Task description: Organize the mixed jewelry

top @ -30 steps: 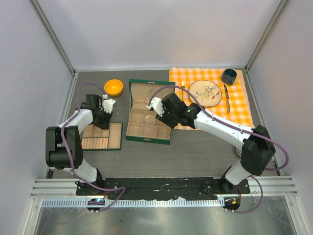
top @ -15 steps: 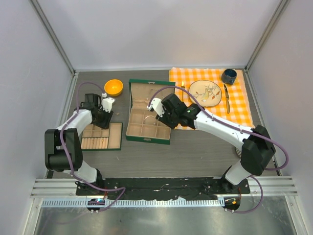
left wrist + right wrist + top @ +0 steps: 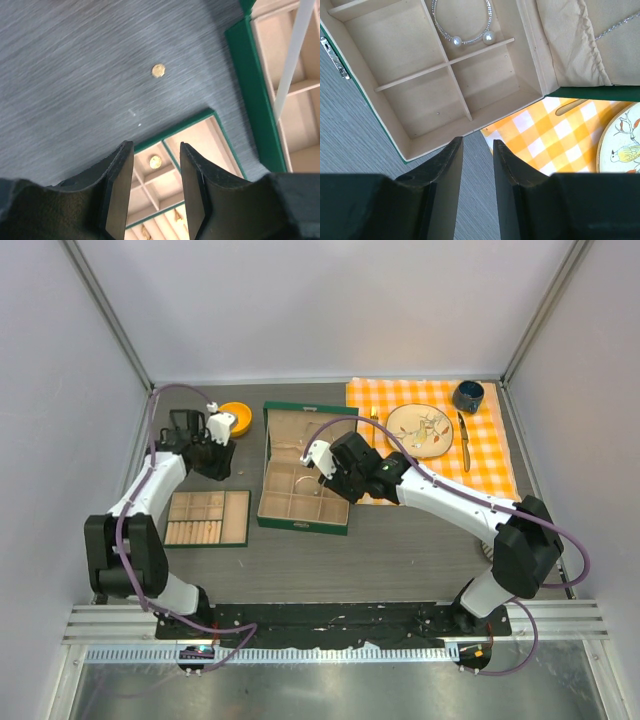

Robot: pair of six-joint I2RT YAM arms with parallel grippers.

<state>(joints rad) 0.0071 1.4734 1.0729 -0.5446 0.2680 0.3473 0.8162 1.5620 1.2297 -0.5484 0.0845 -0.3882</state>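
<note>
Left gripper [image 3: 155,148]: parted and empty, lifting over the bare table just behind the small green tray [image 3: 176,127].
Loose piece: a gold stud [image 3: 158,70] is seen on the bare grey table [image 3: 70,75], upper centre of the left wrist view; a second stud [image 3: 155,161] is already housed in a tray compartment.
Right gripper [image 3: 477,145]: narrowly parted, nothing held, at the jewelry box's [image 3: 390,50] lower edge.
Stored: a pearl-tipped bangle [image 3: 462,25] at top; a fine chain [image 3: 615,27] on the lid pouch [image 3: 565,35], upper right.
Risk: the flat stud could be flicked away by an off-centre pinch.
</note>
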